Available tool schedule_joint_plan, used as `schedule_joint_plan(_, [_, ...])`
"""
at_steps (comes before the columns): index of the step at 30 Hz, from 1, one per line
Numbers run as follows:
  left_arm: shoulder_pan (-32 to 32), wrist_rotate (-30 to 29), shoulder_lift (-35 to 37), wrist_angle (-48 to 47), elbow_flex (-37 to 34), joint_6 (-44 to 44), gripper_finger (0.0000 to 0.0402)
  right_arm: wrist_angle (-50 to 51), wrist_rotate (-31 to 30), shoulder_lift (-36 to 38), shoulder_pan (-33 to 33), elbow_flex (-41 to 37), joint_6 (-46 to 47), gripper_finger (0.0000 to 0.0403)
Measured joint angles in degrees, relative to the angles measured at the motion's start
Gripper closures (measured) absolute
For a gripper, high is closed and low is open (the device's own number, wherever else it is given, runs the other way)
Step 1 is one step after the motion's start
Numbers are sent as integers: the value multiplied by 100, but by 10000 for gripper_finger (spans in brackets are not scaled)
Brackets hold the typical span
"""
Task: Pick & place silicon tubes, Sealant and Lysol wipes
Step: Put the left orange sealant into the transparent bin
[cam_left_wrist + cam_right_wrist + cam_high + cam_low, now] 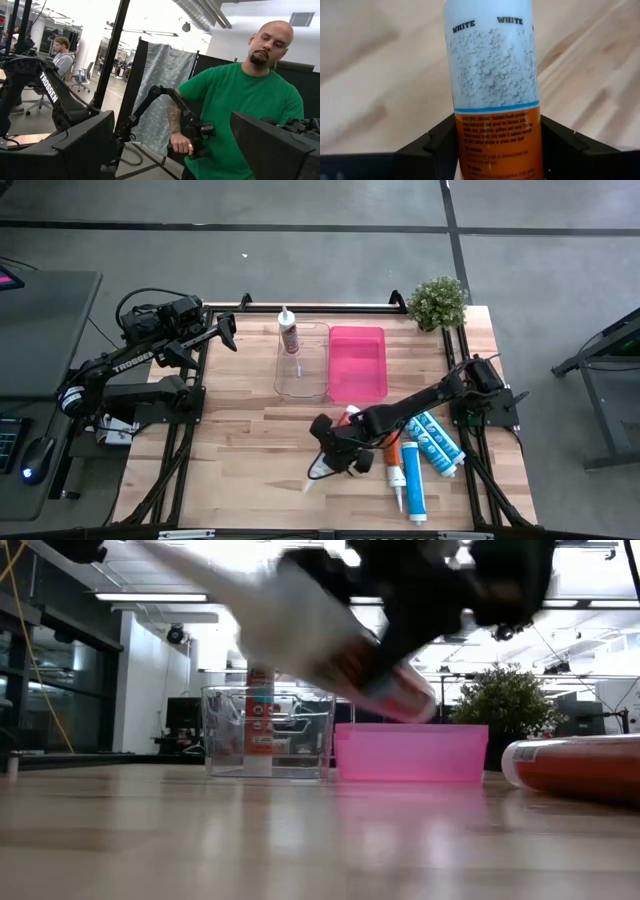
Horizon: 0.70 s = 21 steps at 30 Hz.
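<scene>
Orange-white cylindrical sealant tube [495, 95] clamped in right pincer [345, 452].

Bare bench [240, 440] lies open left of the bins; four caulk tubes [425, 455] crowd its right front.

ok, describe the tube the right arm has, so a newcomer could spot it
Start at the pink bin on the wooden table and move toward the near edge. There the right gripper holds a sealant tube in its fingers, off the wood. Unlike the tubes lying flat beside it, it is white over orange and marked WHITE.
</scene>
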<state>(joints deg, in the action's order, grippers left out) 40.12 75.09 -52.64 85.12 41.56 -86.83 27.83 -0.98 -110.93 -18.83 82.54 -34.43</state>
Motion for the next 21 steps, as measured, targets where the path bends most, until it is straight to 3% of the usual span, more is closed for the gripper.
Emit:
schedule_joint_plan(10, [0,-2,0,2,0,-2,10,-434,332,13,307,1399,1545,197])
schedule_joint_plan(21, [-2,-8,0,2,0,-48,10,-2191,-3,16,933,1576,3045,197])
